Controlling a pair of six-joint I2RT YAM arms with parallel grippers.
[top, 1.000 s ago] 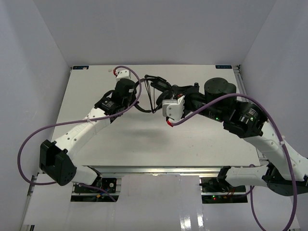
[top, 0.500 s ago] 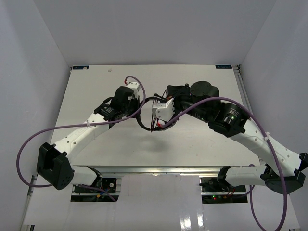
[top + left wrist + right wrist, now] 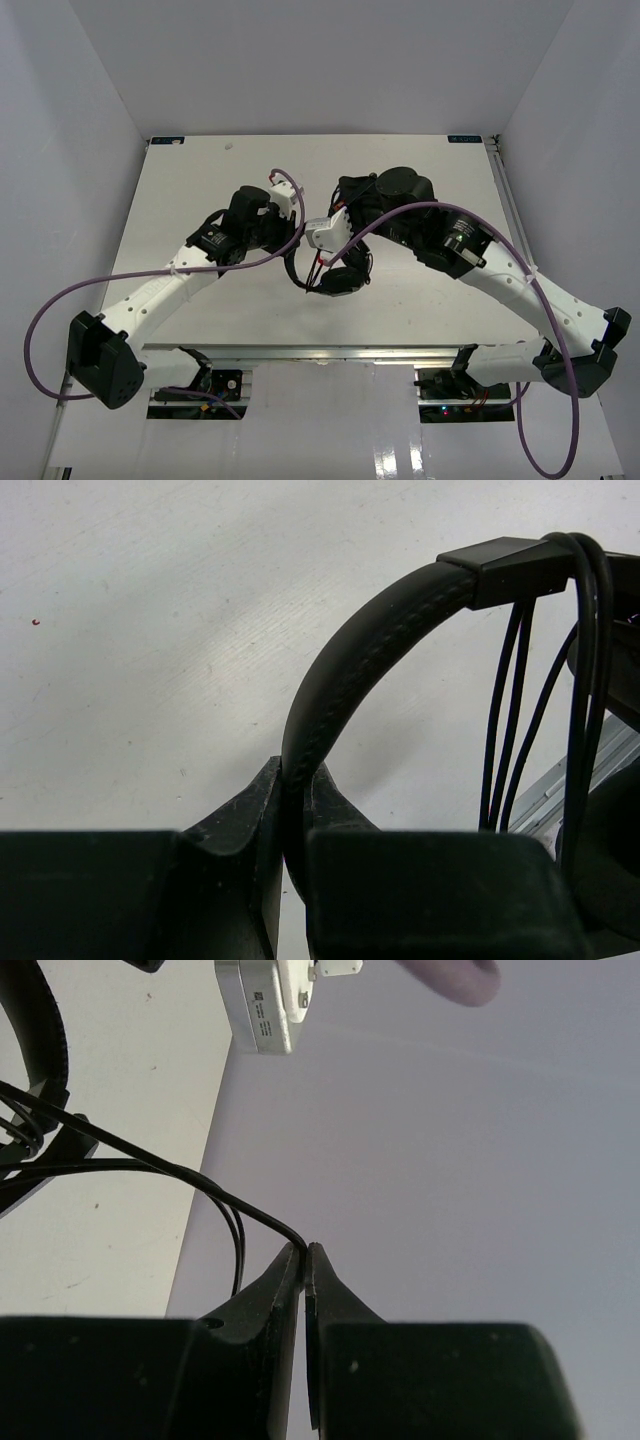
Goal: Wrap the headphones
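The black headphones (image 3: 345, 280) hang above the table's middle, held between my two arms. My left gripper (image 3: 292, 243) is shut on the padded headband (image 3: 370, 630), which arches up and right from between its fingers (image 3: 250, 820). Several turns of the thin black cable (image 3: 520, 710) hang around the headband's slider end. My right gripper (image 3: 318, 272) is shut on the thin cable (image 3: 150, 1155) at its fingertips (image 3: 290, 1270); the cable runs left to the headband (image 3: 45, 1030). The boom mic and the plugs are hidden.
Thick purple robot cables (image 3: 440, 215) loop over both arms. The white table (image 3: 200, 170) has walls close on the left, the back and the right. The left wrist's white camera (image 3: 265, 1005) is close to my right gripper.
The left gripper has moved toward the near side with the headphones between the two grippers. The right wrist swung left and down with the cable, and the earcup now hangs lower, near the table's middle.
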